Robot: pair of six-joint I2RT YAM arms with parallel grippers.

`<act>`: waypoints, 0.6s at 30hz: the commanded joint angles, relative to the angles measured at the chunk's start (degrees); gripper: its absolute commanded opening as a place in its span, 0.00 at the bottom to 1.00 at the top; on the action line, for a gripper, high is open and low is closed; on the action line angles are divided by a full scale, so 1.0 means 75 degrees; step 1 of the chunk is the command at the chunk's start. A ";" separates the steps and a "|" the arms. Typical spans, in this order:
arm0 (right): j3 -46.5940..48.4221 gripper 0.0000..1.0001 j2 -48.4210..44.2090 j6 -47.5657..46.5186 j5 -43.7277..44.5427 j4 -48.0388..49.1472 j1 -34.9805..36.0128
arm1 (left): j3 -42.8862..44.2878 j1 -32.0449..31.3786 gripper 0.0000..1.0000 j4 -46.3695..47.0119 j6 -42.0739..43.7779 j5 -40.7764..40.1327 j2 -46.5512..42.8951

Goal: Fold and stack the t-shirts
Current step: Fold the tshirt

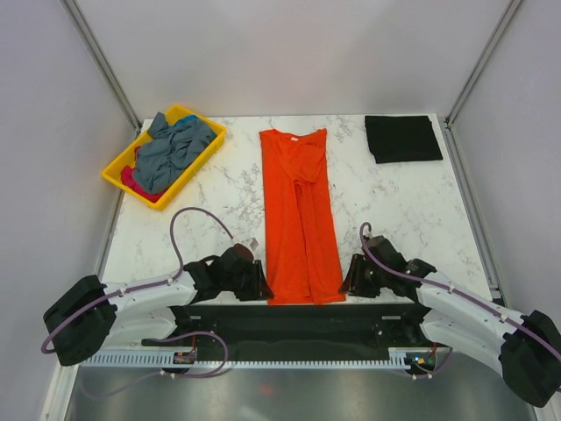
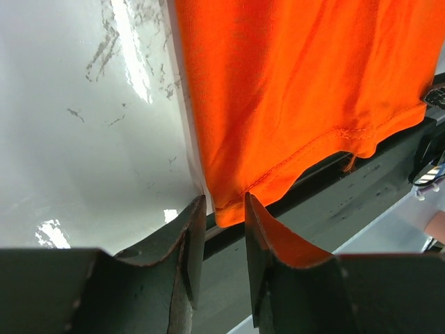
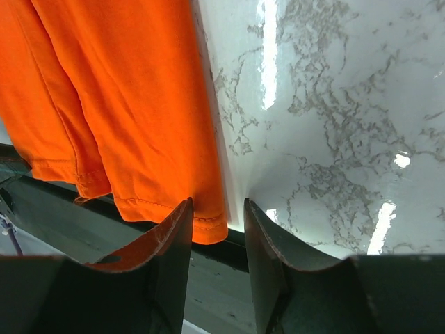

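Observation:
The orange t-shirt [image 1: 301,215] lies as a long narrow strip down the middle of the table, sleeves folded in, hem hanging over the near edge. My left gripper [image 1: 259,282] is open at the hem's left corner [image 2: 226,209], jaws either side of it. My right gripper [image 1: 349,279] is open at the hem's right corner [image 3: 208,224], the corner between the fingertips. A folded black t-shirt [image 1: 402,138] lies at the back right. Grey-blue [image 1: 171,149] and pink [image 1: 136,181] shirts sit crumpled in the yellow tray.
The yellow tray [image 1: 209,147] stands at the back left of the marble table [image 1: 394,210]. Below the table's near edge runs the dark base rail [image 1: 298,320], also in both wrist views [image 2: 327,202] [image 3: 90,223]. White walls enclose the sides and back.

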 commanded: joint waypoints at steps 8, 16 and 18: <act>-0.0026 0.42 -0.0162 0.0482 0.0430 -0.0079 0.0488 | 0.0100 -0.0153 0.41 -0.0026 -0.0267 -0.0254 0.0124; 0.0009 0.33 -0.0373 0.0553 0.0571 -0.0219 0.0570 | 0.0264 -0.0364 0.48 -0.0002 -0.0338 -0.0289 0.0136; 0.0009 0.28 -0.0385 0.0564 0.0559 -0.0208 0.0593 | 0.0264 -0.0422 0.50 0.0045 -0.0385 -0.0324 0.0217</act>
